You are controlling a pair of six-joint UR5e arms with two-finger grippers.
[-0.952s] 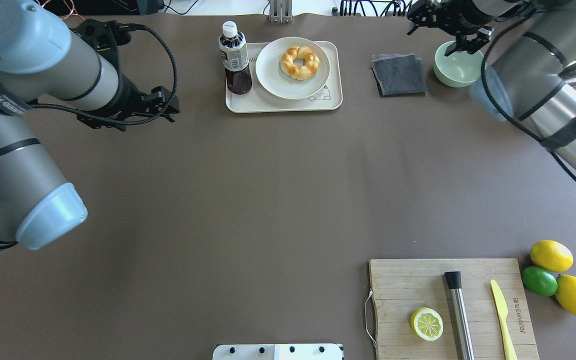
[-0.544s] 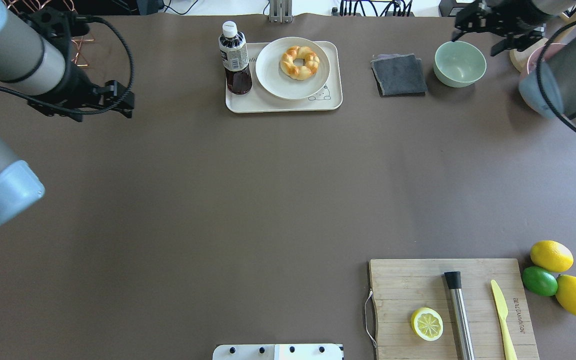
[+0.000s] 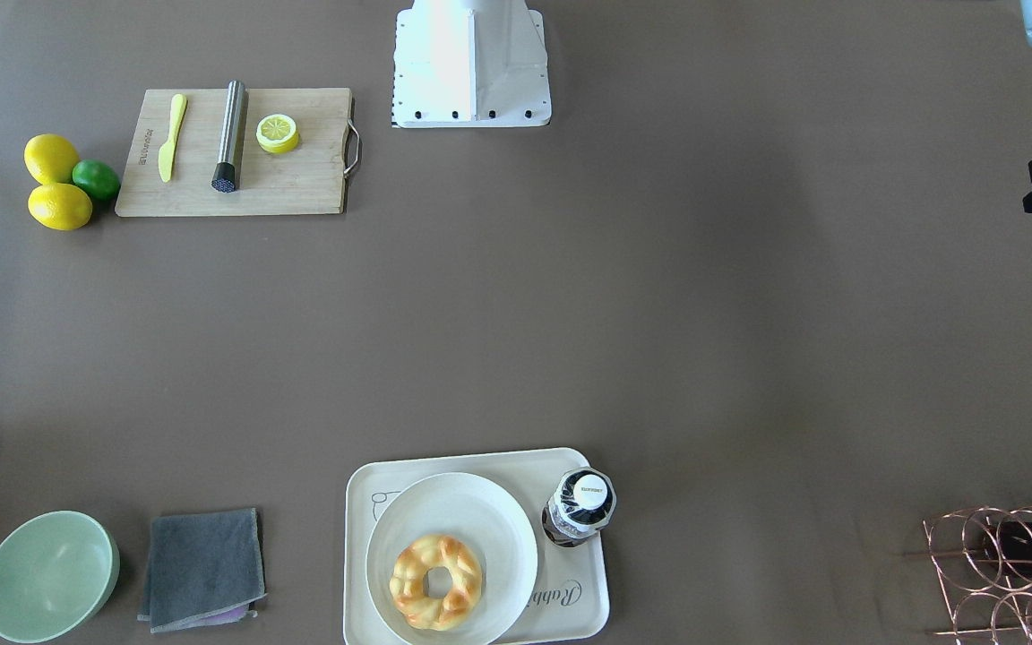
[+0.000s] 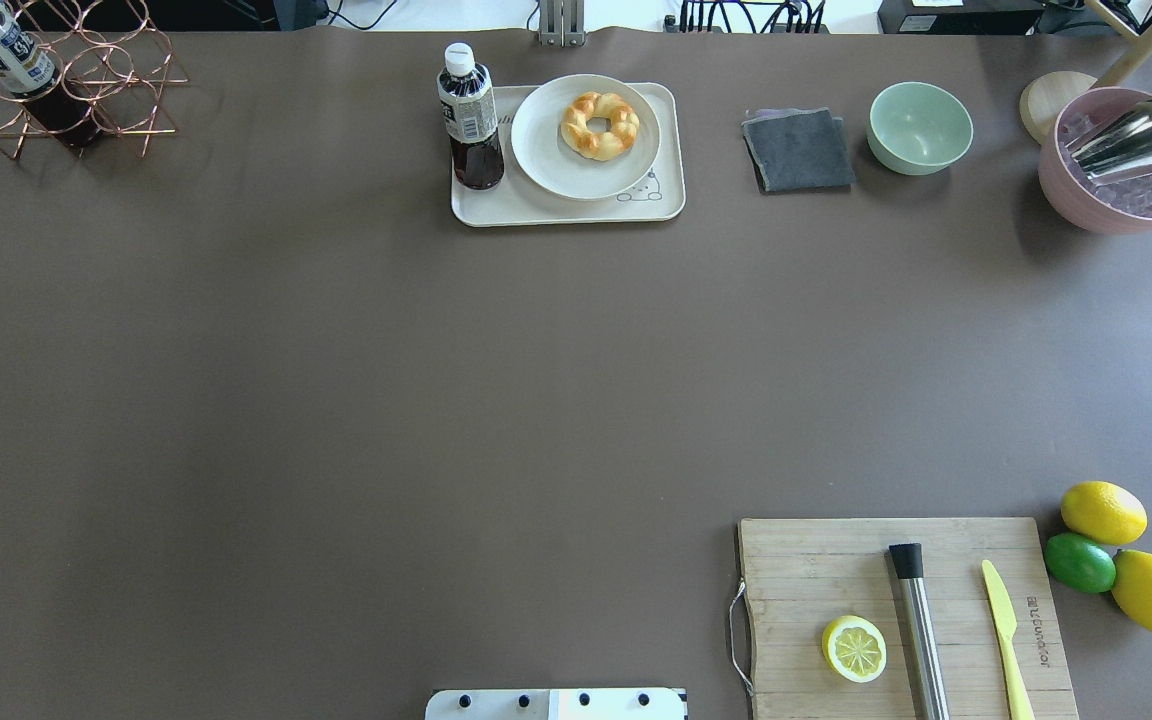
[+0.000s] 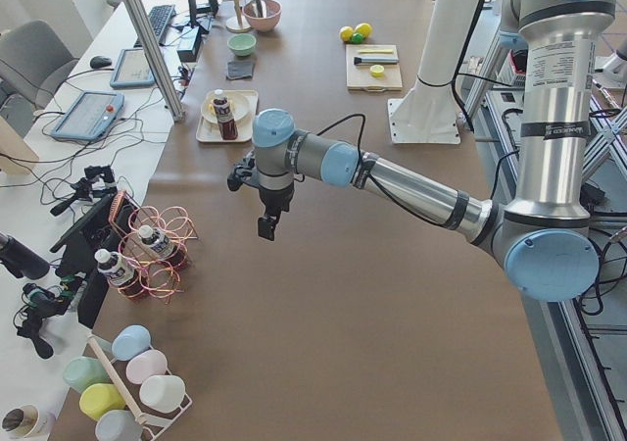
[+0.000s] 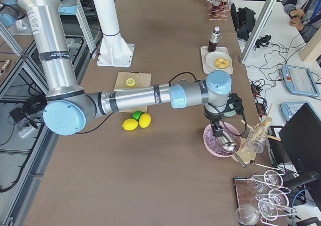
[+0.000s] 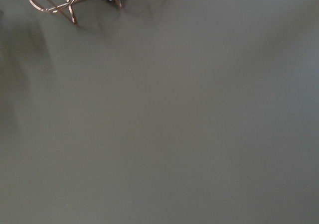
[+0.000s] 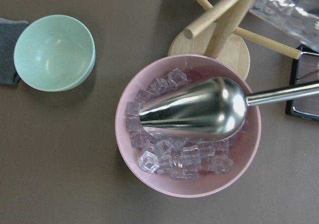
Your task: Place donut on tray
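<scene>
And there's the donut [image 4: 600, 125], lying flat in the middle of the round white plate [image 4: 541, 160]. That plate rests on the tray [image 4: 556, 211] at the far edge of the table, a little left of centre. A dark bottle [image 4: 469, 115] stands upright on the tray's left end, just beside the plate. So the donut sits on the plate, not on the tray's own surface. Now the claws, and both are well apart from it! The left gripper [image 5: 266, 229] hangs fingers-down above bare brown table out on the left side, near the copper wire rack [image 5: 157, 253], whose edge peeks into the top of its wrist view. The donut lies well off to its right. Only side-on and cut-off glimpses here, but its jaws are parted. Over on the right, the right gripper [image 6: 217, 131] hovers above the pink bowl [image 8: 199, 189] of ice with the metal scoop [image 8: 194, 109] in it, the green bowl [image 8: 54, 52] nearby. The donut is well to its left, and again its jaws are parted.
</scene>
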